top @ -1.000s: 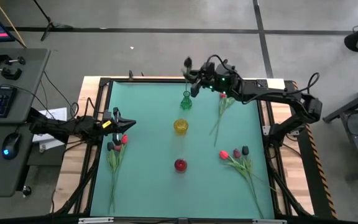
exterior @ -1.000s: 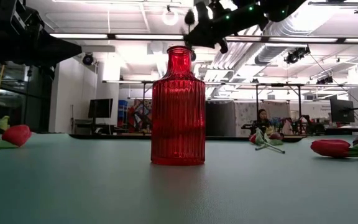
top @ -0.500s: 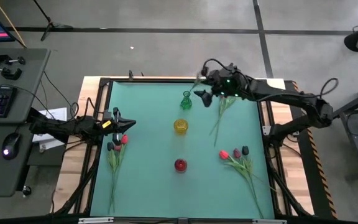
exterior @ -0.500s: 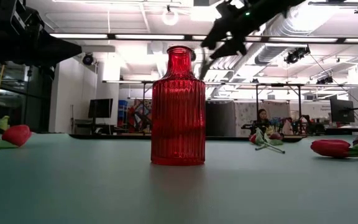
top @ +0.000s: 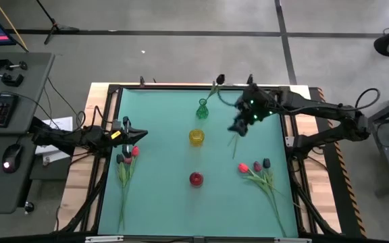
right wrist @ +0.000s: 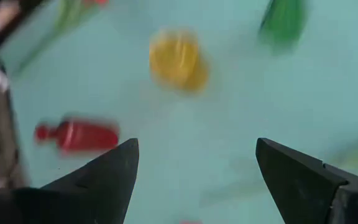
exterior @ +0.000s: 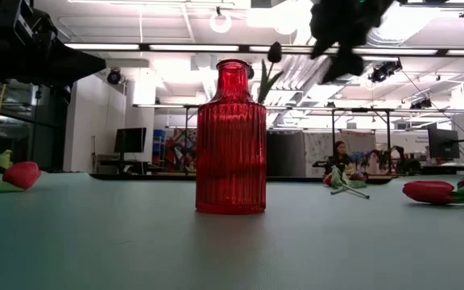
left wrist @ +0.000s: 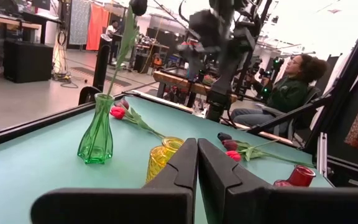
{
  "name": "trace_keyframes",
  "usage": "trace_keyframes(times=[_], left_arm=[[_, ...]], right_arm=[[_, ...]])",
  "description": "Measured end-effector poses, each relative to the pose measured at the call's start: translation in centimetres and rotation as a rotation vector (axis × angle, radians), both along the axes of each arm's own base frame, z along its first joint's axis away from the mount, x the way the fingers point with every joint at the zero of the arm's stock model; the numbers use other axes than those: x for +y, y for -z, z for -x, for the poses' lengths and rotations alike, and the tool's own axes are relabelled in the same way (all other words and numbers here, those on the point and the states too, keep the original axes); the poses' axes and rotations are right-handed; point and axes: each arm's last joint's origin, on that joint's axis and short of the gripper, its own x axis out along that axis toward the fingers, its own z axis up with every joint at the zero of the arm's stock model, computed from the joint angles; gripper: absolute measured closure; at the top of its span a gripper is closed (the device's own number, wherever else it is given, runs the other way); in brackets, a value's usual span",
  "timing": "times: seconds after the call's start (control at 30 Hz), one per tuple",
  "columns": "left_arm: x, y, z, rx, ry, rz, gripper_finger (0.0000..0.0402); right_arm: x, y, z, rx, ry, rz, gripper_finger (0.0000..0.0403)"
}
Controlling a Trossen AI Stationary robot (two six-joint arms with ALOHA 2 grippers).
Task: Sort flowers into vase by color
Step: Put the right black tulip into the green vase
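The left end effector (top: 138, 135) rested clenched and empty at the counter's (top: 161, 202) left edge, beside three tulips (top: 125, 165). Down the counter's middle stood a green vase (top: 202, 109) holding one near-black tulip (top: 220, 79), then a yellow vase (top: 196, 137) and a red vase (top: 195, 179). The right end effector (top: 238, 126), released and empty, hovered over a loose tulip (top: 243, 115) toward the right edge. Likely next: picking another flower, matched to a vase.

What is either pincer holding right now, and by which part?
Nothing. The right pincer is open and empty; the near-black tulip stands in the green glass vase. The left pincer is shut on nothing.
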Motion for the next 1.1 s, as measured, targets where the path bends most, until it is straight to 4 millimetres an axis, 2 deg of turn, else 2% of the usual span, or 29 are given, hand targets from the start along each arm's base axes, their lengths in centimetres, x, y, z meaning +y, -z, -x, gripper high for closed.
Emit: trace_keyframes(times=[0.1, 0.27, 0.37, 0.53, 0.83, 1.1], left_arm=[[0.0, 0.0, 0.0, 0.000, 0.000, 0.000, 0.0401], [0.0, 0.0, 0.0, 0.000, 0.000, 0.000, 0.0401], [0.0, 0.0, 0.0, 0.000, 0.000, 0.000, 0.0401], [0.0, 0.0, 0.0, 0.000, 0.000, 0.000, 0.0401], [0.0, 0.0, 0.0, 0.000, 0.000, 0.000, 0.0401], [0.0, 0.0, 0.0, 0.000, 0.000, 0.000, 0.0401]], right_arm=[[1.9, 0.9, 0.9, 0.167, 0.035, -0.138, 0.0089], [5.7, 3.0, 2.9, 0.493, 0.152, -0.274, 0.0089], [8.1, 4.8, 4.2, 0.662, 0.255, -0.306, 0.0089], [10.9, 8.2, 6.0, 0.834, 0.434, -0.314, 0.0089], [12.3, 12.1, 7.3, 0.869, 0.596, -0.348, 0.0089], [12.5, 14.1, 7.8, 0.856, 0.597, -0.376, 0.0090]])
